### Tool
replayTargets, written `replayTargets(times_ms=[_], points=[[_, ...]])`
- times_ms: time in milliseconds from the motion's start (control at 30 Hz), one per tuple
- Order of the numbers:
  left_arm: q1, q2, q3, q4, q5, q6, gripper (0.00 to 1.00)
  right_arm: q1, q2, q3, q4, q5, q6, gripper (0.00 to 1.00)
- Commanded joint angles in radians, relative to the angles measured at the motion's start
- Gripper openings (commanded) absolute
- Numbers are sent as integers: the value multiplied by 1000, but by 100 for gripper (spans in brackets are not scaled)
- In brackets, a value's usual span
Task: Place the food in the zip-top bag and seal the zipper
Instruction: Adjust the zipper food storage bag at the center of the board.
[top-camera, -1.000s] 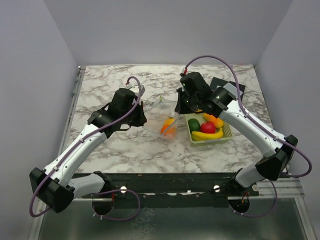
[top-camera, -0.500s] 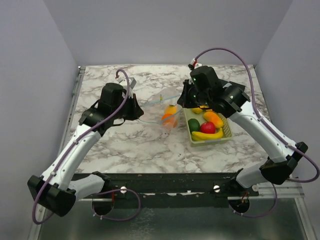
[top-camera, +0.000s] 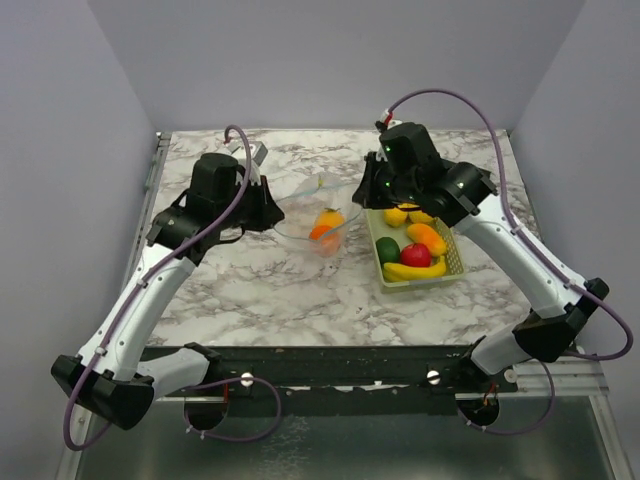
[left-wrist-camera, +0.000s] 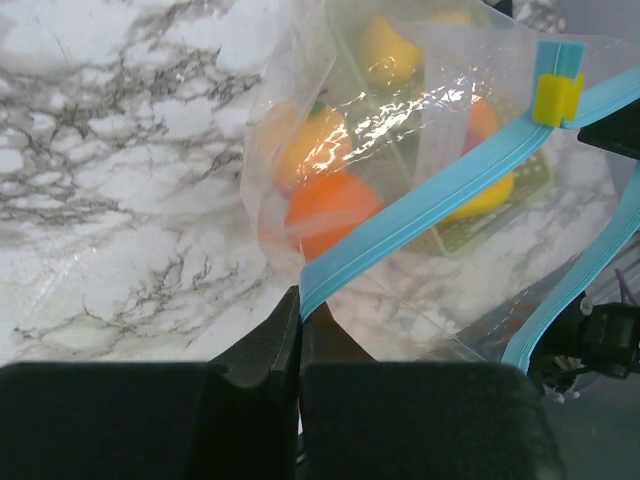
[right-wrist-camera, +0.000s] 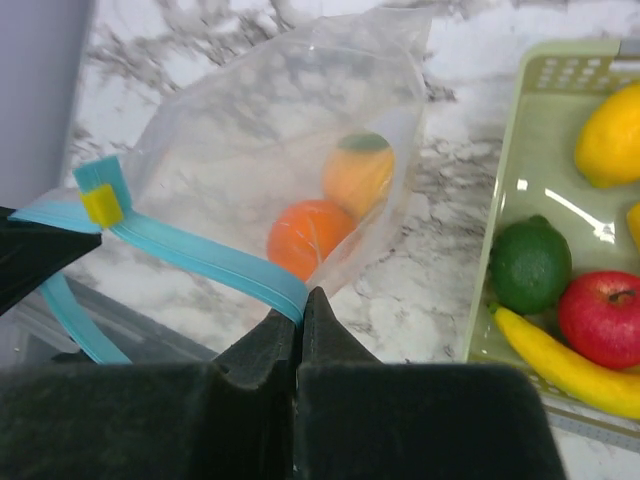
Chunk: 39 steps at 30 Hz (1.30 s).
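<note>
1. The left end effector (left-wrist-camera: 299, 300) is closed on the zipper (left-wrist-camera: 420, 205), pinching one lip of the bag (left-wrist-camera: 350, 80) mouth.
2. The right end effector (right-wrist-camera: 300, 305) is closed on the opposite lip. The bag sits between the two end effectors, over the bench (top-camera: 230, 290). Whether it touches the bench cannot be told.
3. From the left end effector the held strip runs ahead and to the right. From the right end effector it runs ahead and to the left. Both lips meet at the yellow slider (left-wrist-camera: 556, 96), at the far end from each grip.
4. The mouth is spread open. Its long axis appears to lie along the line joining the end effectors.
5. Two orange pieces (right-wrist-camera: 312, 235) lie inside the bag, ahead of both grips.
6. The other food (right-wrist-camera: 605, 320) sits in the basket (right-wrist-camera: 570, 72), right of the right end effector, so the right arm is nearer.
7. Loading more food likely requires releasing one grip. Sealing requires closing the lips and drawing the slider along the zipper.
</note>
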Motion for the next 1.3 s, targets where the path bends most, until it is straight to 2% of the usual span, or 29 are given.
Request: replayTargets(times_ms=[0, 133, 300, 400, 600, 767, 933, 1167, 1267], points=[[9, -18, 140, -95, 13, 40, 3, -8, -9, 140, -75, -5, -30, 1], [9, -10, 185, -127, 11, 47, 0, -7, 3, 139, -70, -14, -28, 1], [10, -9, 141, -123, -26, 49, 0, -8, -3, 2, 8, -38, -1, 1], [9, -16, 48, -83, -50, 39, 0, -8, 4, -103, 63, -54, 21, 1], [9, 11, -250, 97, -60, -33, 0, -7, 83, -313, 182, -96, 69, 1], [9, 72, -363, 203, -76, -63, 0, -7, 171, -359, 201, -98, 79, 1], [9, 58, -289, 192, -55, -39, 0, -9, 137, -285, 159, -62, 59, 1], [10, -20, -40, 65, -75, -4, 0, -9, 40, -87, 63, -5, 31, 1], [10, -23, 22, 19, -100, 4, 0, -8, 23, -44, 43, 11, 24, 1]])
